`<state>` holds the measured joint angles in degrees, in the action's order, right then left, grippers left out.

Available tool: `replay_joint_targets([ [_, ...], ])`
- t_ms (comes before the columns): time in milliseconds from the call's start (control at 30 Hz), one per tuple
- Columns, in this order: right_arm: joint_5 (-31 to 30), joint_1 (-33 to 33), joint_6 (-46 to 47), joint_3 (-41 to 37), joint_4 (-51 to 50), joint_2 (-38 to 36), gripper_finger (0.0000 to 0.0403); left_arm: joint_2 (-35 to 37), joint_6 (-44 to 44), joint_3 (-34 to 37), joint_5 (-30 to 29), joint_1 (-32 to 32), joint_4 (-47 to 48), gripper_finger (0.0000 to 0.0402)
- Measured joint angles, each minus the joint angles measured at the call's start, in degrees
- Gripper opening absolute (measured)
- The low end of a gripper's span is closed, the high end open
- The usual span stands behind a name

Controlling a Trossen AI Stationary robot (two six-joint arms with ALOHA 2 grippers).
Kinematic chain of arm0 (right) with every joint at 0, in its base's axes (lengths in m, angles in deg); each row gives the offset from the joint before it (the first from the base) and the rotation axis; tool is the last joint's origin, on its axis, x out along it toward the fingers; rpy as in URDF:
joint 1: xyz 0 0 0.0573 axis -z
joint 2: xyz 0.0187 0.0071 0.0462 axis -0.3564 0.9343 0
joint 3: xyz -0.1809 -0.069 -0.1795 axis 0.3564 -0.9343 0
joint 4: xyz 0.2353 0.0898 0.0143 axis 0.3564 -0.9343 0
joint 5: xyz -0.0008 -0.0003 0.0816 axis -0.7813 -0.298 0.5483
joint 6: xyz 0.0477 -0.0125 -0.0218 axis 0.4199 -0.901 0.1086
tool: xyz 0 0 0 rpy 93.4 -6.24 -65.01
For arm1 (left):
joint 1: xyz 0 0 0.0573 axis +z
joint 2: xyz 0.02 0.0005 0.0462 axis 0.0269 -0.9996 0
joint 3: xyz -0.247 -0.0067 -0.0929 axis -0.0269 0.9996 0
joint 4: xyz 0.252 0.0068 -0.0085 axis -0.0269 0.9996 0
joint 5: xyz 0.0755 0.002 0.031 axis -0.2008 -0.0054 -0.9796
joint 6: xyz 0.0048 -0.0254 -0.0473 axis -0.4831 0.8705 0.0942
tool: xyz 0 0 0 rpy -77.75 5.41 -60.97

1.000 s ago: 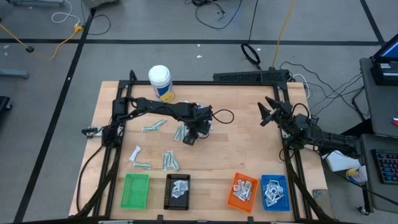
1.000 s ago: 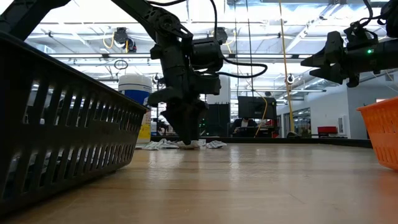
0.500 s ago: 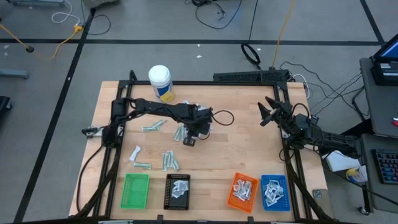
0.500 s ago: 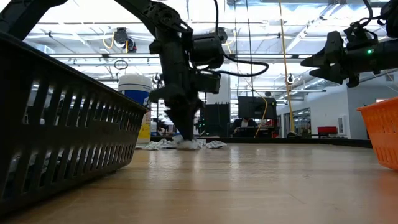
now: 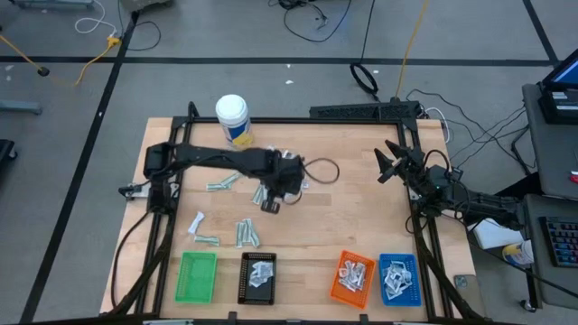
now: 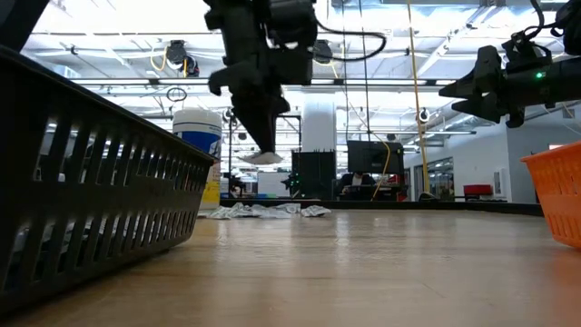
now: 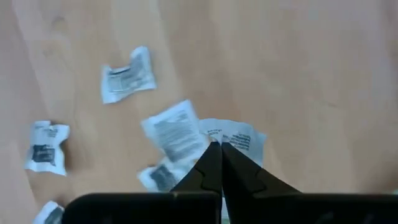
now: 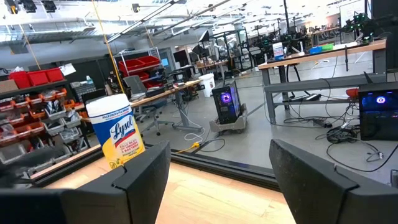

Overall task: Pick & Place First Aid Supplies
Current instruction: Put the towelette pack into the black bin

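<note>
Two arms were seen over the wooden table [image 5: 352,226]. L gripper [image 6: 263,150] was raised above the table centre, fingers pinched together on one small white packet [image 6: 263,158], which was held clear of the surface in the low view. From the left wrist view, the closed fingertips [image 7: 219,163] were seen above a few white-and-blue sachets [image 7: 177,130] lying loose on the wood.

More packets were scattered on the table's left half: grey-green strips [image 5: 223,183] left of the gripper, and a cluster [image 5: 246,233] nearer the trays. Four trays were lined up along the near edge: green tray [image 5: 197,276] w/ nothing visible inside, black tray [image 5: 259,278], orange tray [image 5: 351,277] and blue tray [image 5: 398,277], the last three w/ packets in them.

R gripper [image 5: 388,164] was parked at the right edge, fingers spread apart, holding nothing. White bottle [image 5: 232,119] w/ yellow label stood at the far left.
</note>
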<state>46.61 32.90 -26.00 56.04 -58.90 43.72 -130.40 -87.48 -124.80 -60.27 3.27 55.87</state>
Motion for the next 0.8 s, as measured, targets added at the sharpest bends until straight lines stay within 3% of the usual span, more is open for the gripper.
replay_joint_targets([
  [533,0.00,-0.01,0.00,-0.01,0.02,0.02,0.0268,0.16,13.55,0.00,-2.30,-25.99,4.63,0.0000],
  [800,0.00,0.01,0.00,0.00,0.02,0.00,0.0270,0.16,19.89,0.00,-2.34,-33.79,3.44,0.0000],
])
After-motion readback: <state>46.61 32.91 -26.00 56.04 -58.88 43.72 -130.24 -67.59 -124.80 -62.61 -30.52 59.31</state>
